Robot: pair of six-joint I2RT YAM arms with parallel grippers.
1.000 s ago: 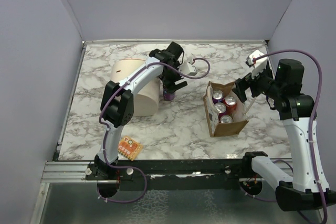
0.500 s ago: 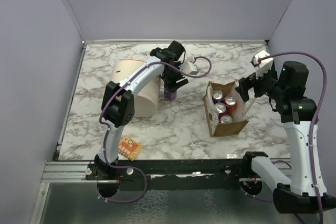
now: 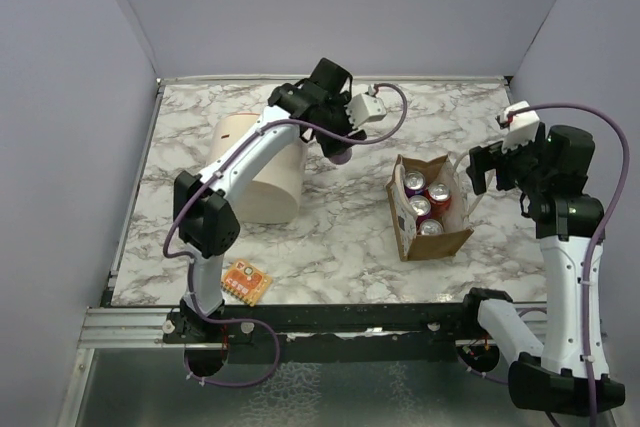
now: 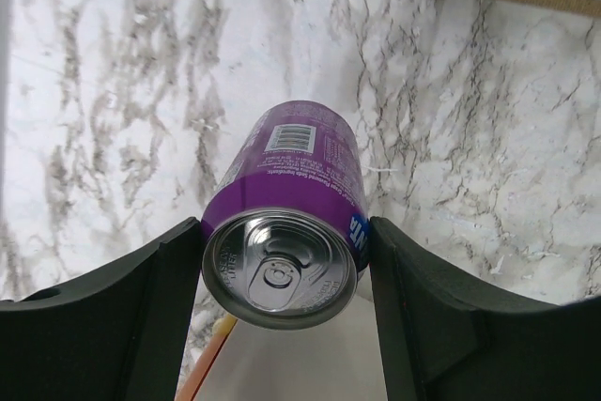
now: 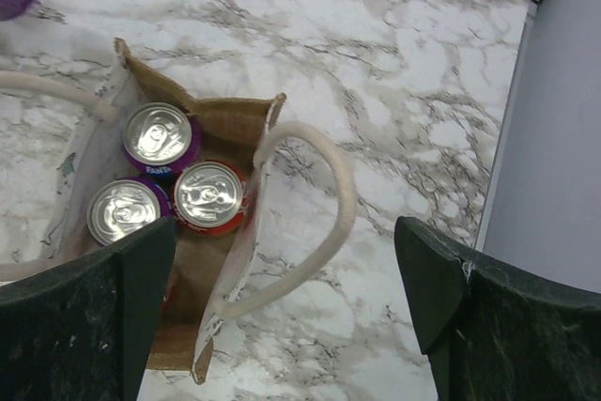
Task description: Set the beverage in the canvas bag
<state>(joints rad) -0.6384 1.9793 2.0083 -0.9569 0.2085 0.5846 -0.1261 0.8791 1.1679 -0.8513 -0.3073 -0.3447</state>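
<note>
My left gripper (image 3: 341,147) is shut on a purple can (image 3: 342,155) and holds it in the air, left of the canvas bag. In the left wrist view the can (image 4: 293,185) sits top-end towards the camera between the fingers of the left gripper (image 4: 285,274). The tan canvas bag (image 3: 441,244) stands open at the right with several cans inside. My right gripper (image 3: 487,173) is open and empty just right of the bag. In the right wrist view the right gripper (image 5: 286,302) hovers over a whitish loop handle (image 5: 335,196) of the bag (image 5: 225,122).
A cream cylindrical tub (image 3: 262,169) lies left of the held can. An orange snack packet (image 3: 247,281) lies near the front edge. Grey walls close in the table on the left, back and right.
My left gripper has lifted the purple can off the table beside the tub and carried it up and to the right. My right gripper has drawn back to the right, away from the bag.
</note>
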